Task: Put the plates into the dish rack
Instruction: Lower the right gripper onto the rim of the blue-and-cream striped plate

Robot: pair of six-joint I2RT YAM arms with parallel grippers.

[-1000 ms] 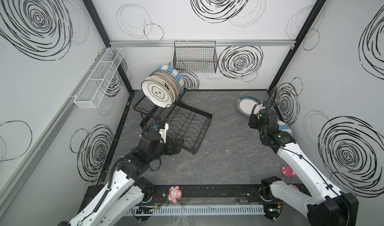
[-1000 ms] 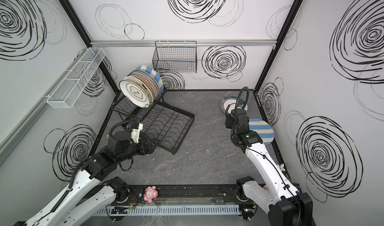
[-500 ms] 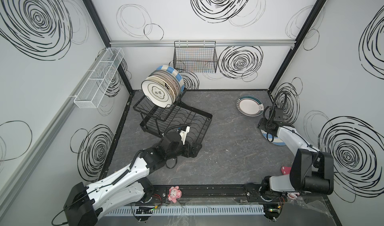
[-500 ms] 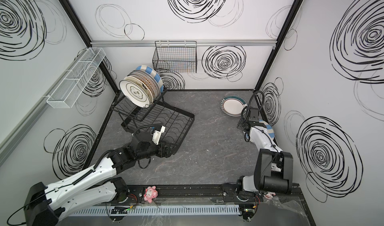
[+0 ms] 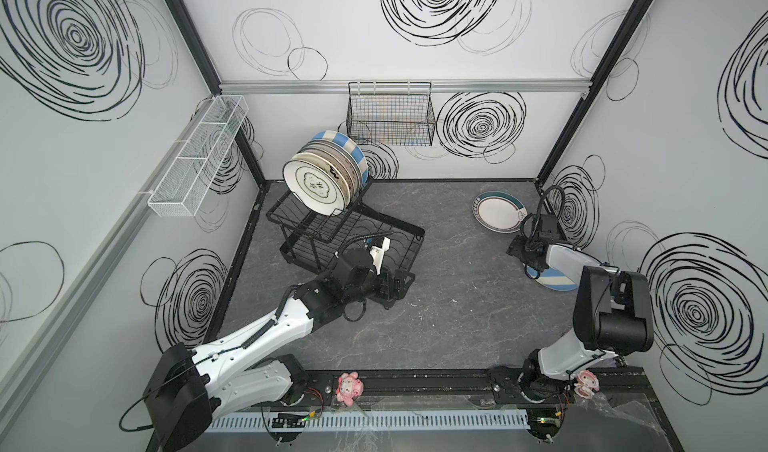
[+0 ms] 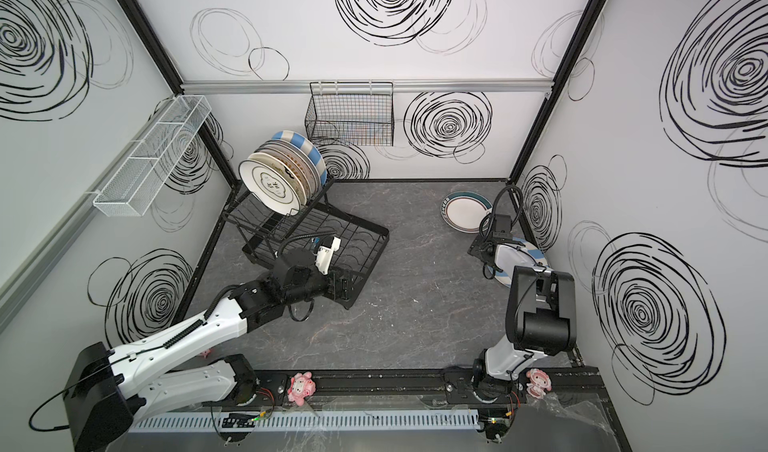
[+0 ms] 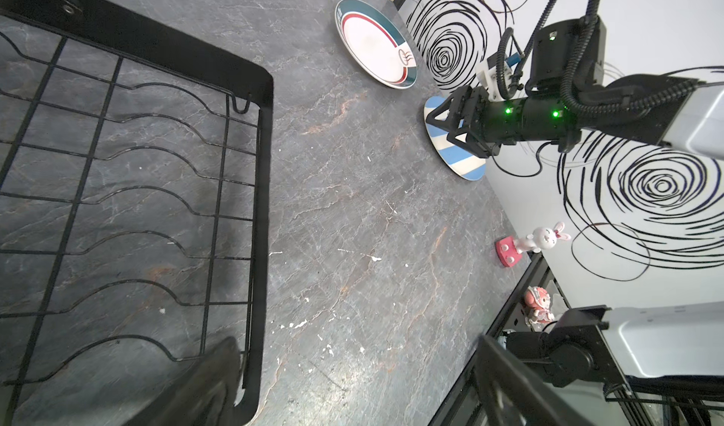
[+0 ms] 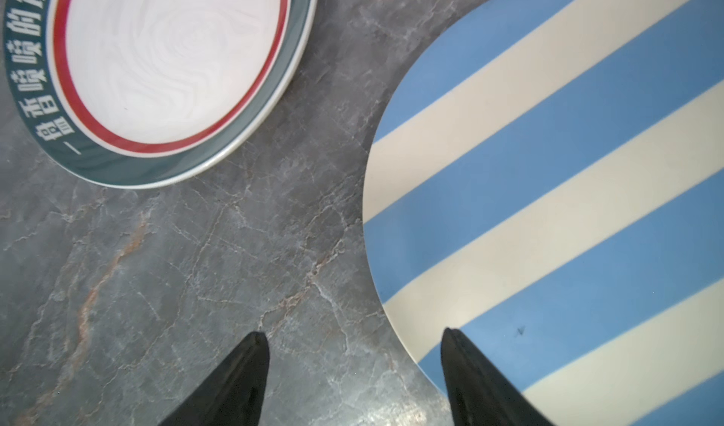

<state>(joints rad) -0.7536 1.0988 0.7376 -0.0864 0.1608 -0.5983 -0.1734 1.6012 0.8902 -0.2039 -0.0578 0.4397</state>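
And there's the grey marbled bench (image 5: 449, 304), the black wire dish rack (image 5: 401, 221) at its back left with a row of plates (image 5: 316, 185) standing on edge in the raised upper tier. By the right wall two more lie flat and apart: the teal-rimmed plate (image 5: 498, 215) farther back, the blue-and-cream striped plate (image 8: 568, 189) nearer (half under the arm). The right gripper (image 8: 352, 365) hovers low, jaws wide, straddling the striped rim; the left gripper (image 5: 395, 289) hangs at the rack's near corner, jaws wide open.
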